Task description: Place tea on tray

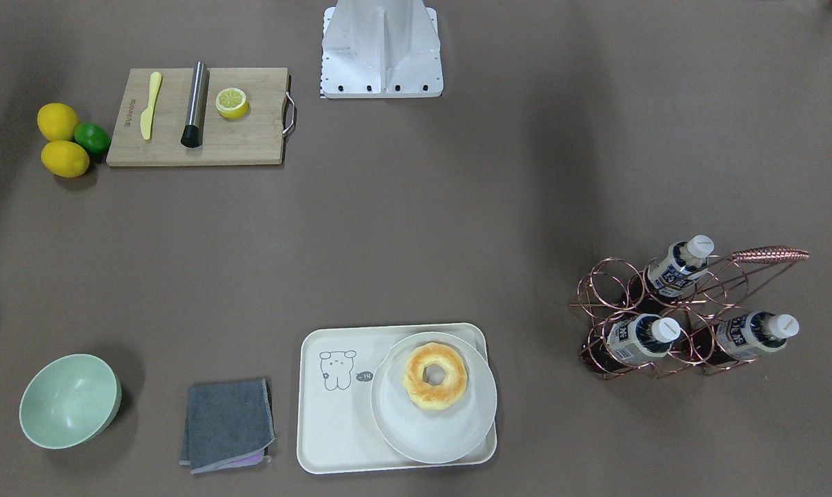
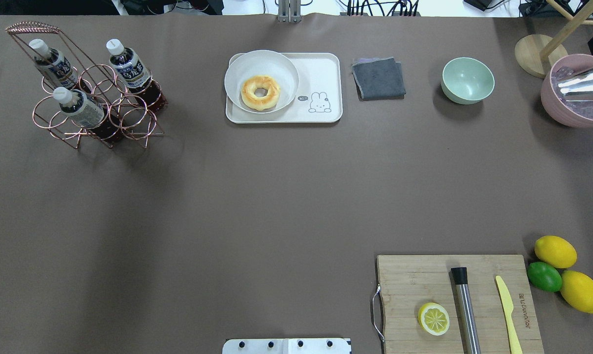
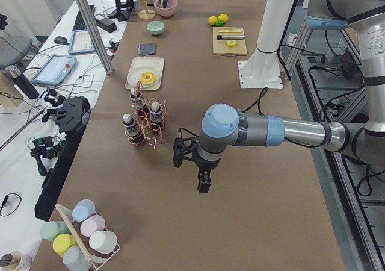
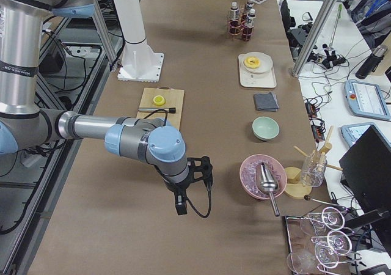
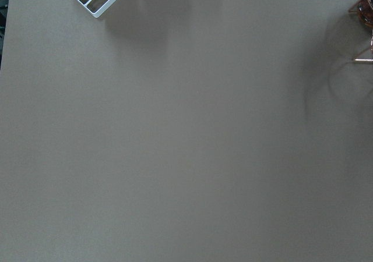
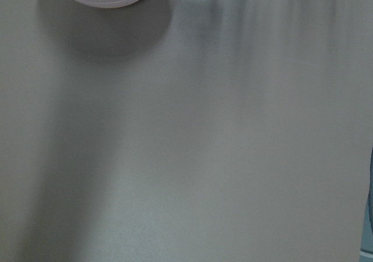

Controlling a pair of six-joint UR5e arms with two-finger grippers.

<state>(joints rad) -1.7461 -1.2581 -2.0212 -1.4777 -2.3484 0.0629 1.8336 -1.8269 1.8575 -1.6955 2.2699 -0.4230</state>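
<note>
Three tea bottles stand in a copper wire rack [image 2: 96,129]: one at the back [image 2: 50,61], one on the right [image 2: 129,65] and one in front [image 2: 80,105]. They also show in the front-facing view [image 1: 640,338]. The cream tray [image 2: 321,73] with the cartoon drawing lies at the table's far middle [image 1: 333,428]. A white plate [image 2: 281,69] with a doughnut [image 2: 260,92] covers its left part. My left gripper [image 3: 204,183] hangs over bare table near the rack. My right gripper [image 4: 181,206] hangs over bare table near a pink bowl. Both are open.
A grey cloth [image 2: 379,77] and a green bowl [image 2: 467,80] lie right of the tray. The pink bowl [image 2: 572,98] of ice holds a metal scoop. A wooden cutting board [image 2: 454,300] bears a lemon half, a metal tube and a yellow knife. Two lemons and a lime [image 2: 545,276] lie beside it.
</note>
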